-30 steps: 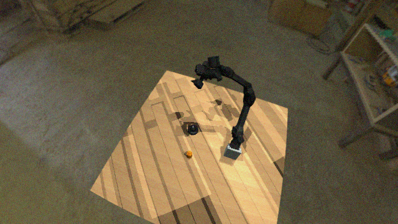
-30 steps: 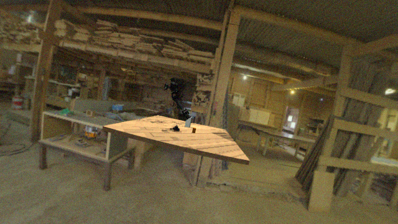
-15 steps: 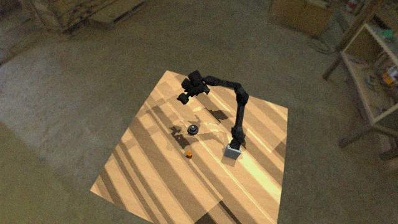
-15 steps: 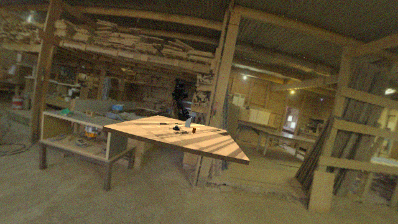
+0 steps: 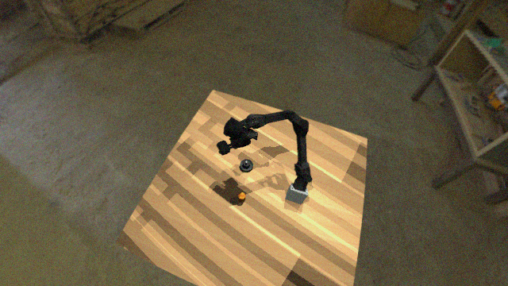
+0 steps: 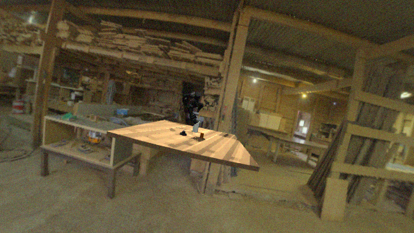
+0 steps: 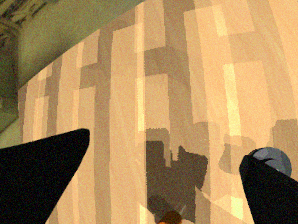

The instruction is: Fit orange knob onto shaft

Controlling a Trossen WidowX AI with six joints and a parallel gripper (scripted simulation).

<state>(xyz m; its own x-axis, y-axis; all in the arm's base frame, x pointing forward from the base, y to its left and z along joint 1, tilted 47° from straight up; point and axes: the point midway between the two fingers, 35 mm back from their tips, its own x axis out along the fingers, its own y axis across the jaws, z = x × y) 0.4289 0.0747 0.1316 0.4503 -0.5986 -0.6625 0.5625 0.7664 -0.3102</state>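
The orange knob (image 5: 241,195) (image 6: 202,135) (image 7: 170,219) stands on the table, in the arm's shadow; the wrist view shows only part of it, at the bottom edge. The round dark pedestal (image 5: 247,170) (image 6: 183,133) (image 7: 283,159) stands apart from it; in the wrist view the right finger partly covers it. The shaft (image 5: 246,163) is a small upright spot at its middle, its flat side too small to make out. My gripper (image 5: 238,141) (image 7: 166,151) is open and empty, well above the table. The knob's hole is not visible.
The wooden table (image 5: 317,234) (image 6: 155,137) carries the arm's grey base block (image 5: 297,195) (image 6: 196,127), to the right of the knob and pedestal in the top view. A wooden shelf unit (image 5: 456,115) (image 6: 77,155) stands on the floor beyond the table.
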